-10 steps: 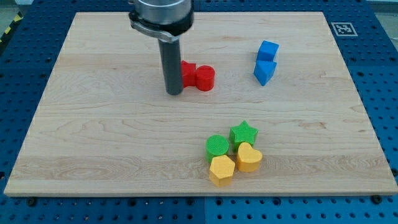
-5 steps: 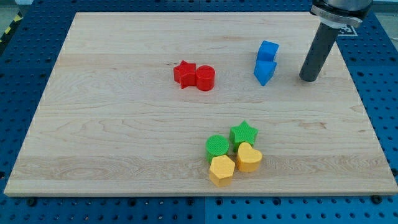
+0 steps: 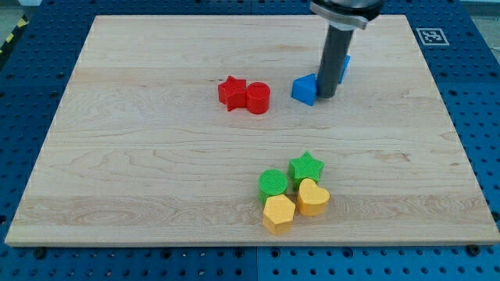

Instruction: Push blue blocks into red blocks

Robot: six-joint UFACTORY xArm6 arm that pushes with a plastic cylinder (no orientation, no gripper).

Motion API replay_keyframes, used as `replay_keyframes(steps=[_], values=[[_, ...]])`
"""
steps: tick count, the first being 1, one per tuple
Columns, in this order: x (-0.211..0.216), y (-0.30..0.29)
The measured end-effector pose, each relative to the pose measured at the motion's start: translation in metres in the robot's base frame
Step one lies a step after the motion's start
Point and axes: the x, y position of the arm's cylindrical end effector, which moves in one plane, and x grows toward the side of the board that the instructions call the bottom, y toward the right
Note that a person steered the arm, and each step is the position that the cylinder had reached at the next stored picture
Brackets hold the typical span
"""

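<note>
My tip point(image 3: 329, 95) has no pincer and touches the right side of a blue block point(image 3: 305, 90); the red cylinder point(image 3: 258, 98) and red star point(image 3: 231, 92) lie left, another blue block point(image 3: 344, 64) behind the rod

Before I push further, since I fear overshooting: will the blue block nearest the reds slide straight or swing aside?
My tip sits at the right side of the blue block, which looks small, rigid and low, so it probably slides without tipping. Its angled faces may let it rotate off line. The smooth wooden board likely offers little grip.
</note>
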Motion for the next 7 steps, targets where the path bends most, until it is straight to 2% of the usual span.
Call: replay_keyframes(steps=[2,3,4,5,7], values=[[0.000,-0.040],[-0.013,-0.042],[-0.045,-0.052],[-0.050,-0.058],[-0.094,0.007]])
